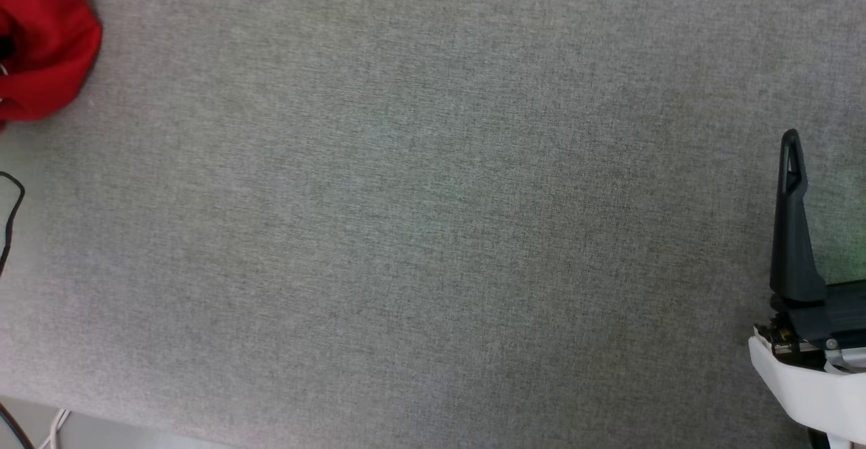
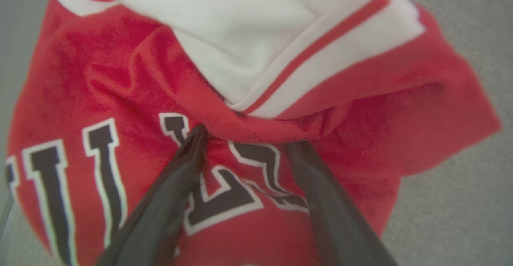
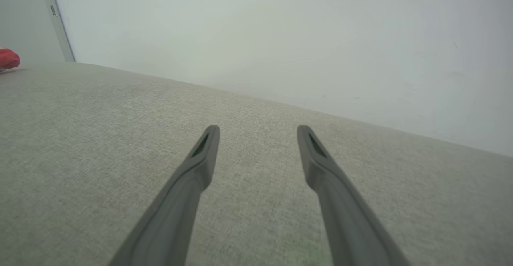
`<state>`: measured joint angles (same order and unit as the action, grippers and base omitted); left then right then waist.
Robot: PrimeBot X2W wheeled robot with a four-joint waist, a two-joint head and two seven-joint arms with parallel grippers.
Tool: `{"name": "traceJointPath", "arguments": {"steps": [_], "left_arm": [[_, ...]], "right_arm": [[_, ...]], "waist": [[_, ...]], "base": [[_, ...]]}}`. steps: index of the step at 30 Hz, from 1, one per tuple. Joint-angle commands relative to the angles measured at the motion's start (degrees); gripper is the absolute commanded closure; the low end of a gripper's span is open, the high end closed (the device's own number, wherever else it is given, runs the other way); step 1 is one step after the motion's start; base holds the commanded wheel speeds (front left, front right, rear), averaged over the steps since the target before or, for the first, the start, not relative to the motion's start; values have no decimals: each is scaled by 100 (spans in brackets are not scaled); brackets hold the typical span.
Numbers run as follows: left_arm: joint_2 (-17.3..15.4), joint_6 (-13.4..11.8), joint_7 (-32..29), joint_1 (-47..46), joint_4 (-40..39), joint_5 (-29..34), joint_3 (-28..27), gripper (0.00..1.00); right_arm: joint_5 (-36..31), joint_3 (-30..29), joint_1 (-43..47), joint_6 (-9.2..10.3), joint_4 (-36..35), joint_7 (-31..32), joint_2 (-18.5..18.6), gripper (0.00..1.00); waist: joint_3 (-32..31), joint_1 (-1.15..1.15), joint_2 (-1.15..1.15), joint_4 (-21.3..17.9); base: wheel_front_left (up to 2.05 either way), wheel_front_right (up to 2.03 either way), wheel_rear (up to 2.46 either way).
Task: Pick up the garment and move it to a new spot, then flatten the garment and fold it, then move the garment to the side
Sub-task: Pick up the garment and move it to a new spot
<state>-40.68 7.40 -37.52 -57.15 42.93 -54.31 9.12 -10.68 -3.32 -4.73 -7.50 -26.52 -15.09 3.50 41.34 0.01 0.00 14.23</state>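
Note:
The garment (image 2: pixel 132 85), a red jersey with white sleeve, striped trim and black white-outlined letters, lies crumpled on the grey cloth surface (image 1: pixel 433 219). In the head view the garment (image 1: pixel 47 50) sits at the far upper left corner. My left gripper (image 2: pixel 247 138) is open, its two dark fingers spread on the lettering, their tips tucked under a red fold. My right gripper (image 3: pixel 258 131) is open and empty, low over bare surface at the right; one of its fingers (image 1: pixel 791 219) points up the head view. From there the garment (image 3: pixel 8 59) is a small red lump far left.
A black cable (image 1: pixel 10 219) loops at the surface's left edge, and a white cable (image 1: pixel 57 425) hangs below the near edge at the lower left. A pale wall (image 3: pixel 280 37) rises behind the surface's far edge.

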Motion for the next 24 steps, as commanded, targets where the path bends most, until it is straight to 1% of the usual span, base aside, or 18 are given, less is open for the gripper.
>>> {"name": "traceJointPath", "arguments": {"steps": [1,3,7,8,9,13,16,20,24], "left_arm": [[8,-2,-80,44,25,-33,50,0],[35,-2,-356,58,83,-184,188,0],[93,-1,-533,75,248,-229,455,0],[88,-1,-493,58,274,-242,490,87],[83,-1,-485,36,291,-278,518,100],[-55,-2,-217,-48,319,-337,542,100],[-247,-2,36,-120,300,-279,600,100],[-434,-2,329,-216,50,-183,815,100],[-622,-2,438,-320,-331,-189,1054,100]], "right_arm": [[-41,-8,-82,2,-46,-12,29,0],[-47,-3,-96,2,-80,-13,32,0],[-59,21,-121,2,-91,-12,28,0],[-62,23,-128,2,-82,-12,24,0],[-62,29,-135,2,-68,-13,19,0],[-29,58,-125,2,1,-13,-10,0],[27,96,-139,2,80,-13,-24,0],[125,159,-161,2,260,-13,-47,0],[228,268,-101,2,452,-13,-58,0]], "waist": [[63,-1,0,-41],[122,-1,0,-63],[155,-1,0,-113],[145,-1,0,-124],[128,-1,0,-135],[-3,-1,0,-139],[-181,-1,0,-140],[-528,-1,0,-135],[-947,-1,0,-148]], "base": [[0,0,0],[0,0,0],[0,0,0],[0,0,0],[0,0,0],[0,0,0],[0,0,0],[0,0,0],[0,0,0]]}}
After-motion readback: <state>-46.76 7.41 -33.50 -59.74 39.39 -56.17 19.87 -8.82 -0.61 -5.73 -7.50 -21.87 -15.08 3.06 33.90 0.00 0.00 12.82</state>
